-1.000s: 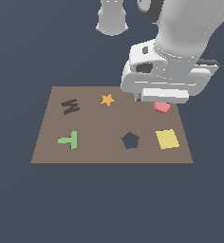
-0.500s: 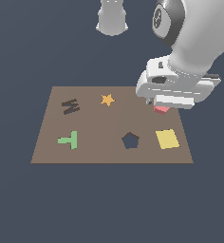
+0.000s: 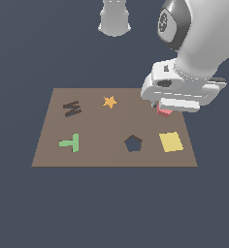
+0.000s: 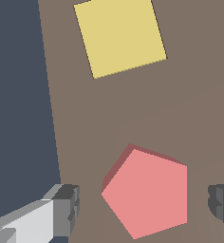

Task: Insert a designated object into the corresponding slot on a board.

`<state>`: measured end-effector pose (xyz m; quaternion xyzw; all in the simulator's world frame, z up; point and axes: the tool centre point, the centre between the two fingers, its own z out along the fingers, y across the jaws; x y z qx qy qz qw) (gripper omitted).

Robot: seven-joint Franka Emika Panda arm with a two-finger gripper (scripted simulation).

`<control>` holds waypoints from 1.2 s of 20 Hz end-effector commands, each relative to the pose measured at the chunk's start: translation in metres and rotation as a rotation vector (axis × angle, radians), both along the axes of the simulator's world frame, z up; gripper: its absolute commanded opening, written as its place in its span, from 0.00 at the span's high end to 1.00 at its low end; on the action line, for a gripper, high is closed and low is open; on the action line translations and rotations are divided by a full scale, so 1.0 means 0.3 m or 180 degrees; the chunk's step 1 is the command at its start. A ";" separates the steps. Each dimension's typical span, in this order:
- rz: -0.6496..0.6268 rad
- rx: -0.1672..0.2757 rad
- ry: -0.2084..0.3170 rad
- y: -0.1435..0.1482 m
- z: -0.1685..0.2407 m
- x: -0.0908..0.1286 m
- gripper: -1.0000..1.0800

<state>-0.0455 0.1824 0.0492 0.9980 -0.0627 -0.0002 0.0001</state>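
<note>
The pink-red pentagon block (image 4: 149, 192) lies on the brown board (image 3: 102, 131) near its far edge on the exterior view's right; only a sliver of the block (image 3: 164, 111) shows under the wrist there. My gripper (image 4: 144, 204) hangs over it, open, with a finger on each side of the block and a gap to each; one fingertip (image 4: 69, 209) shows clearly. The dark navy pentagon slot (image 3: 133, 143) is empty, nearer the front edge. In the exterior view the gripper's fingers are hidden by the hand but for one fingertip.
On the board lie a yellow square (image 3: 171, 142) (image 4: 119, 35) beside the slot, an orange star (image 3: 109, 101), a green T (image 3: 70, 143) and a dark brown M mark (image 3: 72, 108). The arm's base (image 3: 115, 17) stands behind the board.
The arm has swung toward the exterior view's right and come down over the pink-red block. The block has not moved.
</note>
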 end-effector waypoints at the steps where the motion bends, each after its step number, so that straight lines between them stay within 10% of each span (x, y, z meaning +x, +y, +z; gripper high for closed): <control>1: 0.0001 0.0000 0.0001 0.000 -0.009 0.000 0.04; 9: -0.0001 0.0000 -0.0001 -0.001 -0.064 0.001 0.04; 10: -0.0001 0.0000 -0.0001 -0.001 -0.064 0.001 1.00; 24: -0.0023 0.0002 -0.0003 0.001 -0.061 0.003 1.00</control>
